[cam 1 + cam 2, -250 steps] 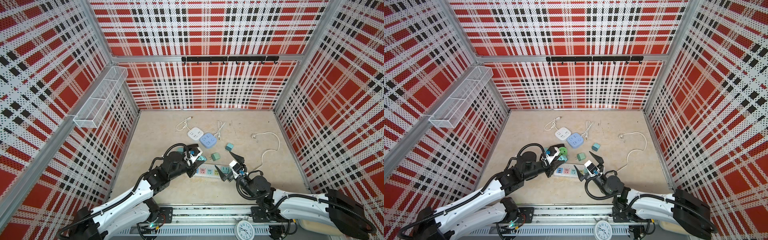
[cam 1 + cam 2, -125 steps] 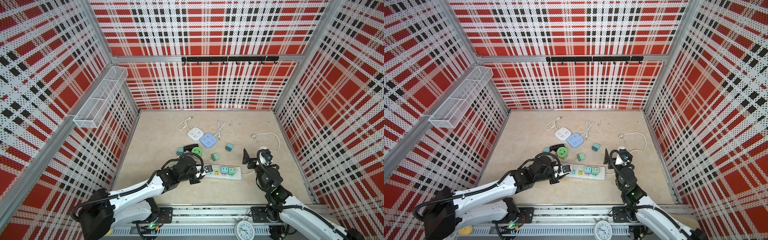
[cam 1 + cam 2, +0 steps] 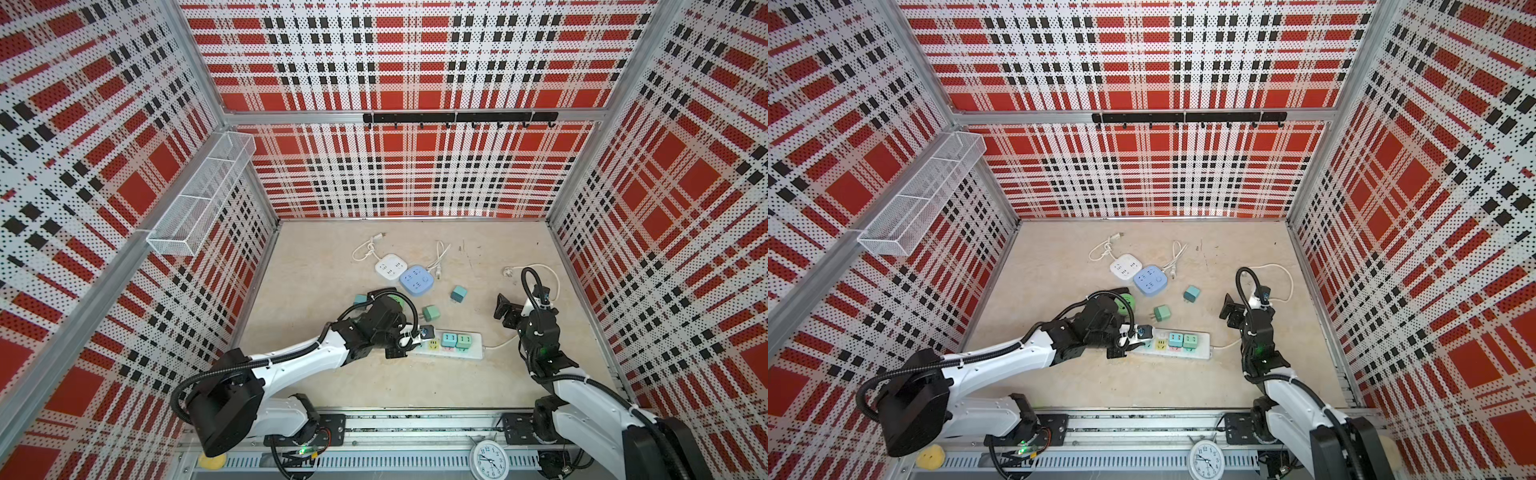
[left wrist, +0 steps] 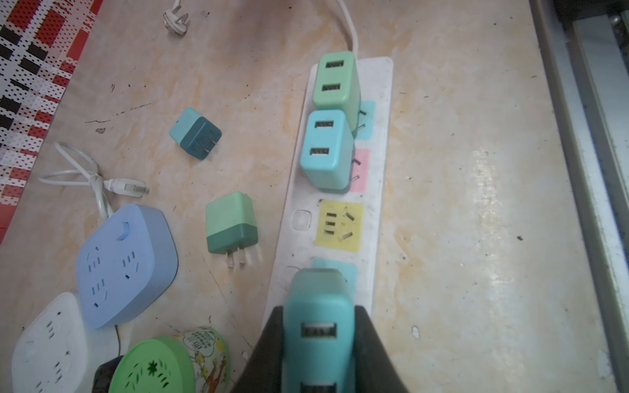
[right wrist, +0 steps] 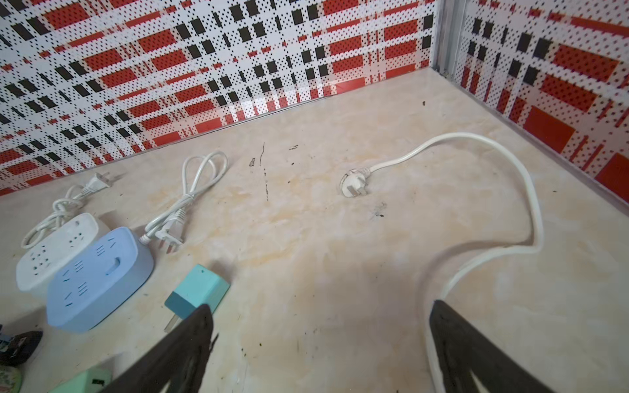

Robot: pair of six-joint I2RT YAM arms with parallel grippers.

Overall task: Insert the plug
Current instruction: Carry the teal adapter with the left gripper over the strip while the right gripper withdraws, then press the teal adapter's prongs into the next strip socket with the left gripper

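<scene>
My left gripper is shut on a teal USB plug, one black finger on each side. The plug stands over the teal socket next to the yellow one on the white power strip; its prongs are hidden. In both top views this gripper sits at the strip's left end. A green plug and a teal plug sit in the strip; its yellow socket is bare. My right gripper is open, off to the strip's right, holding nothing.
Loose green plug and teal plug lie beside the strip. Blue socket cube, white socket cube and a green round box lie behind it. A white cable with plug curls at the right. Wire basket on left wall.
My right arm has left the strip, swung to the right and stayed open. My left gripper, still shut on the plug, has come down toward the strip's left end.
</scene>
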